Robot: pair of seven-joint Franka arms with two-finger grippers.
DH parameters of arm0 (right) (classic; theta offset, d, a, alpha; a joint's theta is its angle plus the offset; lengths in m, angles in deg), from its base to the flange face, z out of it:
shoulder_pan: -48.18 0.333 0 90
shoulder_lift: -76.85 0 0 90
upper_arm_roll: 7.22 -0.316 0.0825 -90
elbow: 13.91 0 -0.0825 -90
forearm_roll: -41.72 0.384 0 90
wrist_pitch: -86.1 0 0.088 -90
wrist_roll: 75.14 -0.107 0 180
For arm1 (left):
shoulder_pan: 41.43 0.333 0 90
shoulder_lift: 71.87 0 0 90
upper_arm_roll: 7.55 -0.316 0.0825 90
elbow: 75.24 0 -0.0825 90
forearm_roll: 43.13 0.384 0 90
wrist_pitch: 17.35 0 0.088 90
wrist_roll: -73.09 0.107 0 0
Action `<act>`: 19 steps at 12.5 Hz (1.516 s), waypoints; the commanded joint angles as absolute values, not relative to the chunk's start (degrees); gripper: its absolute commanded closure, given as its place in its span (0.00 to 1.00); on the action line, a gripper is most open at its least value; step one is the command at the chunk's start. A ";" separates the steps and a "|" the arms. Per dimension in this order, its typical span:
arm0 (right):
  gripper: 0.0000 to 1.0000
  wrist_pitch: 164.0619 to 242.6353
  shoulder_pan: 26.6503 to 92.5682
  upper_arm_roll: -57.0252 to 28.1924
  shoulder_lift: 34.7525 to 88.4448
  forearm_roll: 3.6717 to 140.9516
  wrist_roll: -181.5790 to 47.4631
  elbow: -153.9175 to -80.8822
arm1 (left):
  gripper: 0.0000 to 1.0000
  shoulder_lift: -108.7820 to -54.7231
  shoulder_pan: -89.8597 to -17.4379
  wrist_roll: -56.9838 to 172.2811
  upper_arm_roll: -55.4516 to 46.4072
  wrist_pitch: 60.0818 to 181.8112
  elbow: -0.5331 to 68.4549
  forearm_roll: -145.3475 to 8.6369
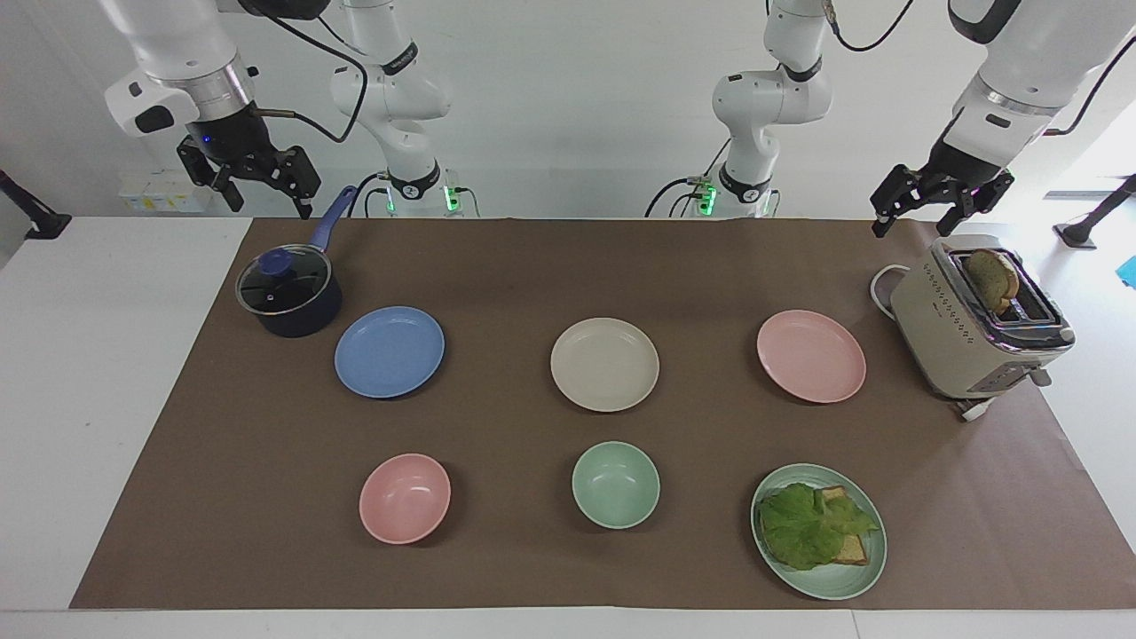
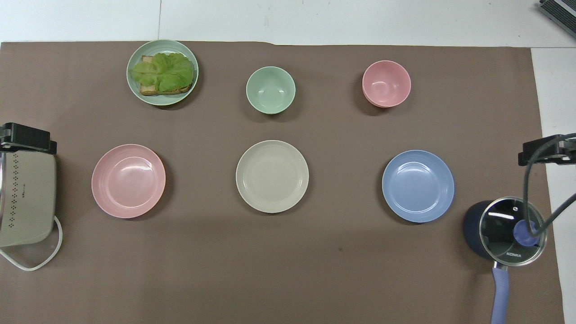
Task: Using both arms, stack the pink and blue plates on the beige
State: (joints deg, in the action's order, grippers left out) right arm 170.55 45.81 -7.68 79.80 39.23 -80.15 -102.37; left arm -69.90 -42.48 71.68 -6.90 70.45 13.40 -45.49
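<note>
Three equal plates lie in a row across the brown mat. The beige plate (image 1: 604, 364) (image 2: 272, 176) is in the middle. The blue plate (image 1: 389, 351) (image 2: 418, 186) lies toward the right arm's end, and the pink plate (image 1: 811, 356) (image 2: 128, 181) toward the left arm's end. My right gripper (image 1: 271, 206) (image 2: 546, 153) hangs open and empty over the mat's edge by the saucepan handle. My left gripper (image 1: 912, 226) (image 2: 27, 137) hangs open and empty over the mat beside the toaster. Neither touches a plate.
A dark saucepan (image 1: 288, 293) with a glass lid stands beside the blue plate. A beige toaster (image 1: 976, 324) holding a slice stands beside the pink plate. A pink bowl (image 1: 405, 498), a green bowl (image 1: 616, 485) and a green plate with lettuce and toast (image 1: 818, 531) lie farther from the robots.
</note>
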 commanded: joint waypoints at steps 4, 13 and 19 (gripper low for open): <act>0.00 171.36 45.20 -7.92 80.72 39.26 -78.66 -103.38 | 0.00 -69.32 -42.41 71.25 -6.85 71.68 14.57 -44.97; 0.00 171.36 45.20 -7.92 80.72 39.26 -78.66 -103.38 | 0.00 -75.27 -36.51 71.60 -7.20 103.56 45.59 -44.89; 0.00 171.27 45.20 -7.92 80.81 39.35 -78.66 -103.47 | 0.00 -79.25 -33.97 67.83 -7.11 111.77 52.55 -44.89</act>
